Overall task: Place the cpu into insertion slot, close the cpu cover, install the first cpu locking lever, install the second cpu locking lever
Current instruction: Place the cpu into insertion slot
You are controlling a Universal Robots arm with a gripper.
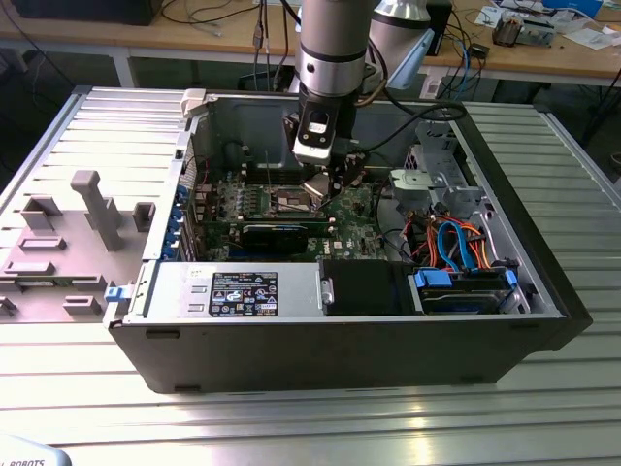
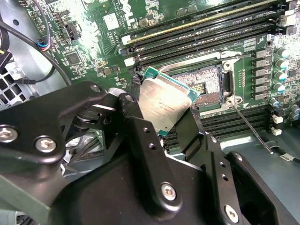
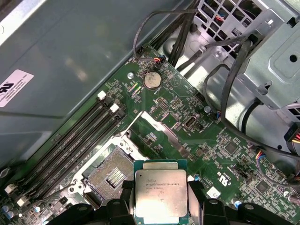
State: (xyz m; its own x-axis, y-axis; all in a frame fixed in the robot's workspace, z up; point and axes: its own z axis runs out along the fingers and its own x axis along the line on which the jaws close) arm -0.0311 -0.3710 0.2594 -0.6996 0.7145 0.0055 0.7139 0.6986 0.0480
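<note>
Black fingers of the end effector are clamped on two opposite edges of the cpu, so its silvery-grey metal top faces the cameras in both wrist views. It hangs above the green circuit board, touching nothing, and looks tilted rather than level with the board. The insertion slot lies just beside the cpu, not under it. In the exterior view the slot sits a little toward the exterior view's left of the end effector. Its dark centre with the field of contacts is bare and uncovered, so nothing is seated there yet. The cpu is nearly square, so its long axis is only slightly longer than the other. Its edges, though, seem turned out of line with the slot's metal rim, and they would likely need squaring up as well as a short sideways shift. A silvery plate just beyond the slot, probably the cpu cover, appears swung up and clear of it. Long black memory slots run beside the slot. The board lies inside an open computer case, which rests on a ribbed metal surface.
</note>
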